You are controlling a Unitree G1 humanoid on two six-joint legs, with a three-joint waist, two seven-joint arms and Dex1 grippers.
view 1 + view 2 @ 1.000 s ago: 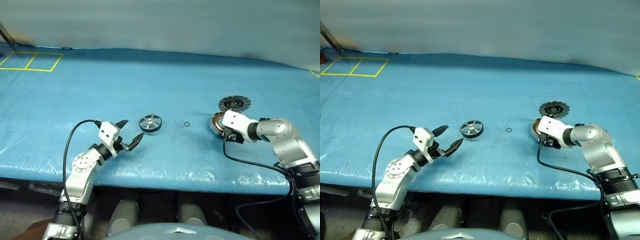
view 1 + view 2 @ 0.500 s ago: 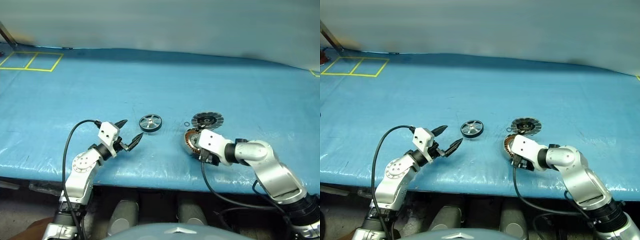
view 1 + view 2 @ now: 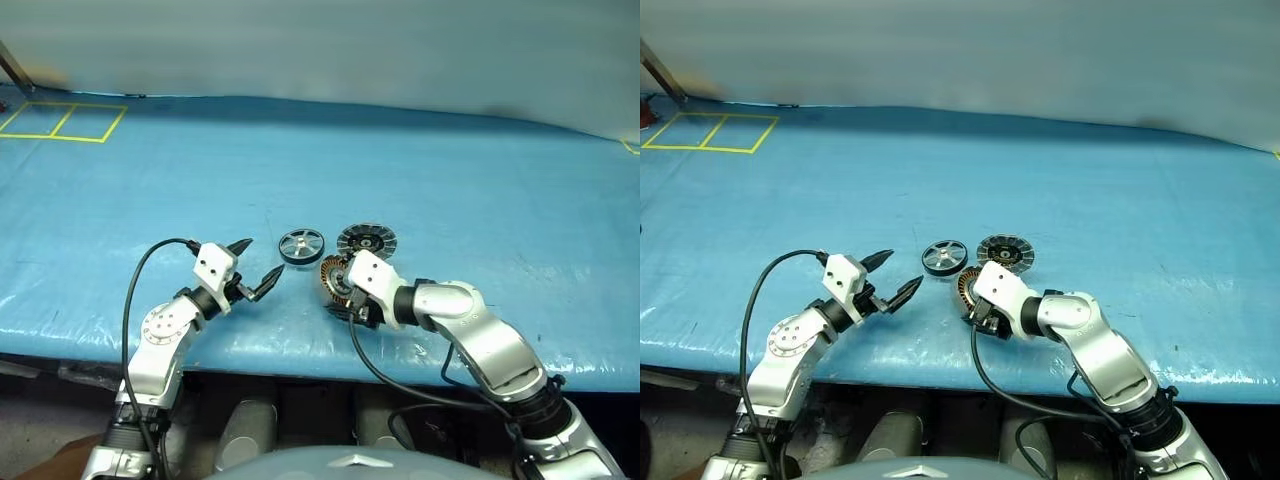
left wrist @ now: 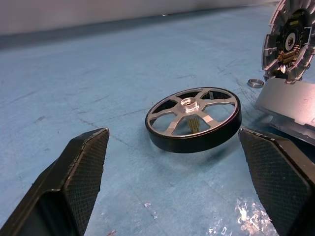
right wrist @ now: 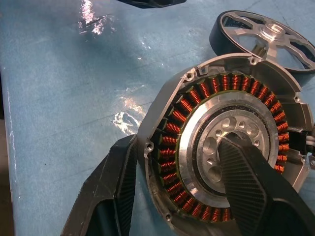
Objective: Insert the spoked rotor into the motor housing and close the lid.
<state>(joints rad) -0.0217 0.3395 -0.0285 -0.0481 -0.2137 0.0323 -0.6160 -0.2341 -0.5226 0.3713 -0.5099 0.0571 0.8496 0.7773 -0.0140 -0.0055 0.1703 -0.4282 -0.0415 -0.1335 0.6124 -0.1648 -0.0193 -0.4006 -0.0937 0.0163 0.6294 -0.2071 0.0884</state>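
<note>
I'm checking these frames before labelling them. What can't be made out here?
- Motor housing: in the head views, the right gripper covers most of it; the right wrist view cuts its lower edge.
- Lid: cut off by the left wrist view's edge.
- Small ring: too small to identify.
- Spoked rotor: underside hidden.
- Left gripper: open, empty.

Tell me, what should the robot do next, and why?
Probably set the housing flat beside the rotor. The right gripper holds it tilted, one finger inside, one outside the rim. The left gripper, jaws open, faces the rotor, ready to take it.
</note>
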